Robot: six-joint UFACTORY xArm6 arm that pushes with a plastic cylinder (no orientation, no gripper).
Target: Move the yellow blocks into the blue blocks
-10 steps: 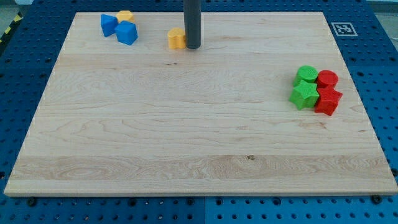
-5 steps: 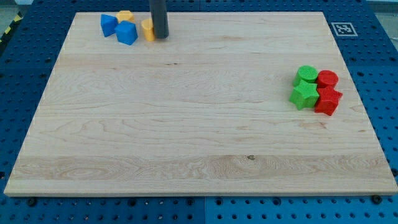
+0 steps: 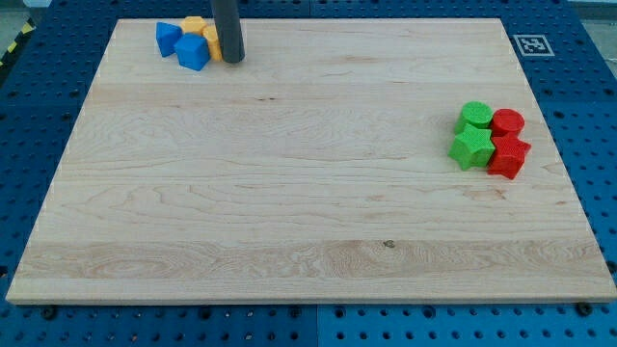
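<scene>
Two blue blocks sit at the board's top left: one (image 3: pixel 168 37) at the far left and one (image 3: pixel 193 52) just right of and below it. A yellow block (image 3: pixel 195 24) lies behind them, touching. A second yellow block (image 3: pixel 211 40) is pressed against the right side of the nearer blue block, partly hidden by the rod. My tip (image 3: pixel 231 58) stands directly on that yellow block's right side, touching it.
Two green blocks (image 3: pixel 471 132) and two red blocks (image 3: pixel 507 142) form a tight cluster at the view's right. A fiducial marker (image 3: pixel 532 44) sits off the board's top right corner. The wooden board (image 3: pixel 308 193) lies on a blue perforated table.
My tip has slid to the view's left, pushing the second yellow block leftward until it meets the blue blocks. The nearer blue block shifted slightly left.
</scene>
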